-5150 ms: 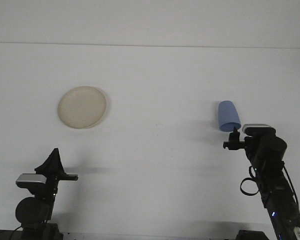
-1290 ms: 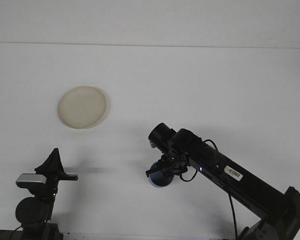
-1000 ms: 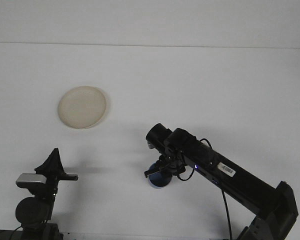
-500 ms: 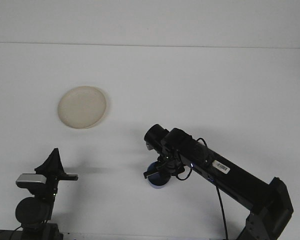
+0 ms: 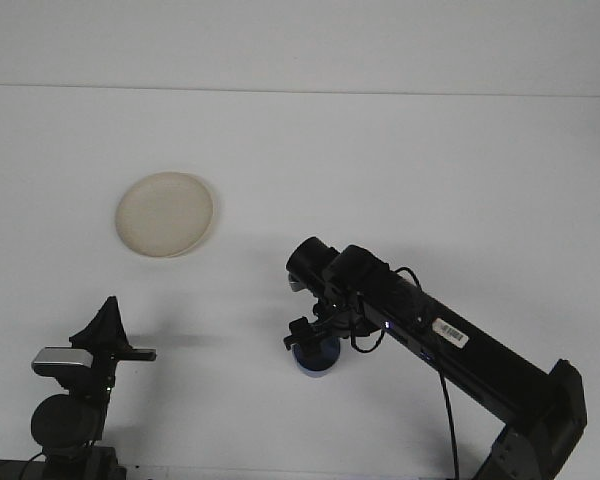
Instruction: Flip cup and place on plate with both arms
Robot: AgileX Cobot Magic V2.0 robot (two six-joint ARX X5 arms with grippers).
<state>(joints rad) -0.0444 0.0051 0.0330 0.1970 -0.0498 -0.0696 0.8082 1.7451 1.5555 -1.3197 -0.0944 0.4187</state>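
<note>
The blue cup [image 5: 316, 357] stands on the table in front of centre, its dark opening facing up as far as I can tell. My right gripper [image 5: 310, 338] hangs directly over it, at its rim, with the right arm stretched in from the lower right. Whether it still holds the cup is hidden by the wrist. The cream plate [image 5: 165, 213] lies flat at the left, well apart from the cup. My left gripper [image 5: 110, 304] rests near the front left edge, pointing away from me, shut and holding nothing.
The white table [image 5: 430, 170] stretches back to a white wall. The right arm's long black link [image 5: 460, 345] crosses the front right area, with a cable hanging beside it.
The right gripper has carried the cup from the right side to the front centre. In the last half second the wrist rose slightly while the cup stayed put. The left arm has not moved.
</note>
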